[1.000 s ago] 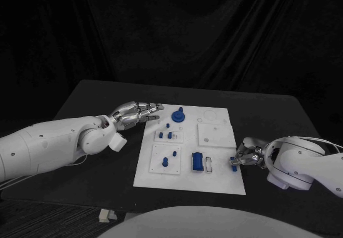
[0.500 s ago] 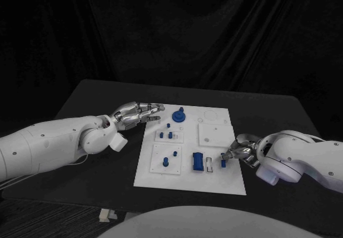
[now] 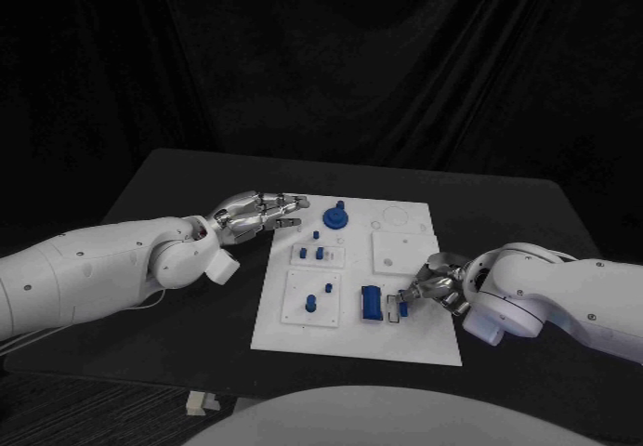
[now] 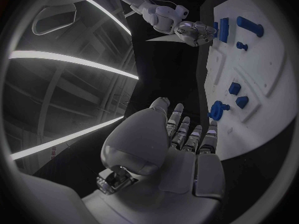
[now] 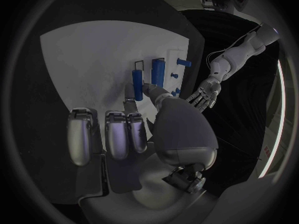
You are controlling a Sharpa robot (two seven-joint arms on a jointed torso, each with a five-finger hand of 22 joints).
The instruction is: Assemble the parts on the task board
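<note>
Black bench w/ white board. Right robot hand pinches a blue part over it. Left robot hand empty, fingers apart, beside board's edge.

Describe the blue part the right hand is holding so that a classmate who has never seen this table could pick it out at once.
Start at the white board in the middle of the black table. At its near right, the right hand pinches a slim blue bar beside a thicker blue block standing in the board. It is the one part in fingers; every other sits on the board.

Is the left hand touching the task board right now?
No. In the head view the left hand sits at the task board edge; it is held up clear of the board.
</note>
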